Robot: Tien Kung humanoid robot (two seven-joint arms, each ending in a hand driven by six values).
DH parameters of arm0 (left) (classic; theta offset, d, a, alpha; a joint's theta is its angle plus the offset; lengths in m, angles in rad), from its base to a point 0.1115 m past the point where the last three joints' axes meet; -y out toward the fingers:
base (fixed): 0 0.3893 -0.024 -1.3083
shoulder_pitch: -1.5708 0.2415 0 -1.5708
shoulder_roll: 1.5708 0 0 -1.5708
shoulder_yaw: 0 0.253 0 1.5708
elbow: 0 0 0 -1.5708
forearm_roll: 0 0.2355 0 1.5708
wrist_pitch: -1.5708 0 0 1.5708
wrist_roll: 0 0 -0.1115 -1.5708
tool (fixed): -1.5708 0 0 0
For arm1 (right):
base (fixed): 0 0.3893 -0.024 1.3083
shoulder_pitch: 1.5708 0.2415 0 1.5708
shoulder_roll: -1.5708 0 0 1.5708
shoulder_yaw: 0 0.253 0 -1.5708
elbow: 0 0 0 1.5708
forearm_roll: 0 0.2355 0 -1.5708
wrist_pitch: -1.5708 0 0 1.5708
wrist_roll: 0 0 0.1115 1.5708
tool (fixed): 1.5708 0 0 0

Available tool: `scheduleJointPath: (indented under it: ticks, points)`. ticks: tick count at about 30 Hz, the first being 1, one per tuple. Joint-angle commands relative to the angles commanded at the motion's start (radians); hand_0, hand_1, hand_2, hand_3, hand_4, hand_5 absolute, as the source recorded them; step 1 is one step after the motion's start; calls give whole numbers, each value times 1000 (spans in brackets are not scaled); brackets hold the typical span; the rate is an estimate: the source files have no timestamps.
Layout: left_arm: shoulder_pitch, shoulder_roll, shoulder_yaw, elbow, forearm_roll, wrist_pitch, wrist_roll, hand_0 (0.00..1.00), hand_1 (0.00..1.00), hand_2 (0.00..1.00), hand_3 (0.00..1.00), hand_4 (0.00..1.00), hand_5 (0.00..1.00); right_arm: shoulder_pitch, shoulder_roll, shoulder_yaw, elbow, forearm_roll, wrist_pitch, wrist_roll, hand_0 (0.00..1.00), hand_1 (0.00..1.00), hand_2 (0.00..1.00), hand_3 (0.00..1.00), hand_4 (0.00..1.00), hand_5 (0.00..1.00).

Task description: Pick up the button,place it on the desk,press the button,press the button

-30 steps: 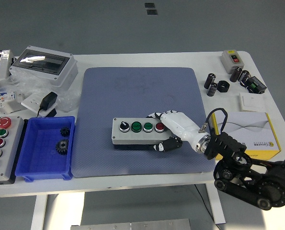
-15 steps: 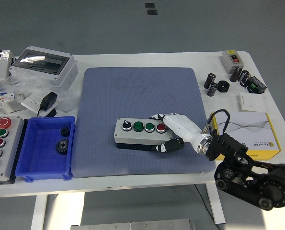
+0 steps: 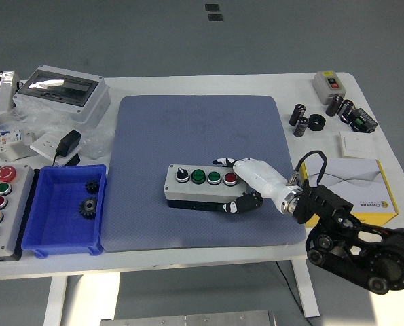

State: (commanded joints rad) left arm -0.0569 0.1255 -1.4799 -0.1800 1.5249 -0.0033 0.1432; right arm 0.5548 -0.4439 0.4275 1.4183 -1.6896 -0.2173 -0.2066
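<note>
A white table (image 3: 208,85) with rounded corners is seen across the middle of the frame; a grey floor (image 3: 154,34) is shown beyond it along the top; two small dark floor plates (image 3: 213,12) are set at upper centre; a white table leg (image 3: 56,302) is lit brightly at lower left.

Button box (image 3: 200,185): grey, with a black knob, two green buttons and one red button in a row, lying at centre frame on the blue mat (image 3: 188,129).
Right hand (image 3: 246,185): white, entering from the lower right, fingers wrapped around the box's right end, thumb low against the front face.
Blue bin (image 3: 52,238): lower left, holding two dark gears.
Yellow-and-white box (image 3: 364,187): right, behind the arm.
</note>
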Motion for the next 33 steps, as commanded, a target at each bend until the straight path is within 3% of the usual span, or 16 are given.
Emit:
scheduleJointPath:
  ticks: [9,10,26,33]
  points:
    - [1,0,0,0,3,-2,3,626,605,550,589,690,135,-3,-16,34,18,56,35,6,898,869,899,998,717,70]
    - [1,0,0,0,4,-2,3,625,605,549,590,690,135,-4,-17,36,18,58,34,8,988,974,998,998,727,58]
    - [-2,0,1,0,7,-6,2,625,604,545,591,684,125,5,-33,41,17,70,31,13,998,998,998,998,773,104]
    - [-1,-1,3,0,6,-13,2,625,605,544,588,681,122,-1,-77,85,91,122,79,14,998,998,998,998,792,121]
